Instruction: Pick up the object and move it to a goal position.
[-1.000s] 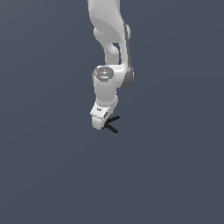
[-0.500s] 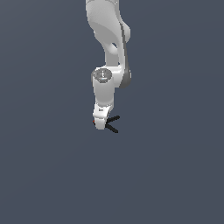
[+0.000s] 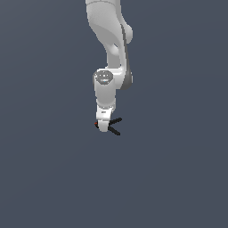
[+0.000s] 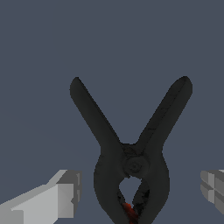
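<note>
Object [image 4: 131, 162], a small black V-shaped clamp (red spot at its pinched end), lay on the grey floor [image 3: 178, 178] between the gripper's [image 4: 138, 190] spread, empty fingers [image 4: 61, 194], so an off-centre closing risked pushing it aside.

Surface: one flat, plain slate-grey ground [image 3: 178, 178] fills both views; whether it is a desk or a floor cannot be told.
Colour: even blue-grey, a shade lighter toward the lower part of the exterior view.
Markings: no seams, edges or texture show on it.
Around the tool: the same bare grey lies on every side of the tool and beneath it.
Wrist view: the same grey ground [image 4: 39, 52] makes up the whole backdrop.
</note>
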Motion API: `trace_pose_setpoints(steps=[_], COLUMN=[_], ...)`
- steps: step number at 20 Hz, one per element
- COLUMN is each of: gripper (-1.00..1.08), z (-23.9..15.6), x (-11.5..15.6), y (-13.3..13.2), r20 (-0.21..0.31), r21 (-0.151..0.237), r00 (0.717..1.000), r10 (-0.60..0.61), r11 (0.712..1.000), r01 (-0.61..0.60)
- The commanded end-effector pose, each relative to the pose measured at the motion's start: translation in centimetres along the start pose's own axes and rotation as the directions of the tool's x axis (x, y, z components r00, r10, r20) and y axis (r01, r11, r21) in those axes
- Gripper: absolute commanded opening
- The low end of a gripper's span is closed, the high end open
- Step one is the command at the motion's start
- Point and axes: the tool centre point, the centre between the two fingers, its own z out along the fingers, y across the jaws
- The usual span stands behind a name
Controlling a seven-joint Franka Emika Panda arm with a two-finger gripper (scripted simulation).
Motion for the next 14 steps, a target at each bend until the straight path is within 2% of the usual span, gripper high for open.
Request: trace_pose_setpoints(steps=[1, 7, 14], gripper=[1.00, 1.00, 1.00], z=[0.0, 0.7, 3.8], x=[0.0, 0.0, 0.0], y=[0.0, 0.0, -0.1], r20=[0.000, 0.000, 0.000], r21=[0.000, 0.000, 0.000], r00=[1.000, 1.000, 1.000], r10=[-0.008, -0.004, -0.007], r11=[1.000, 1.000, 1.000], r01=[0.008, 0.004, 0.007])
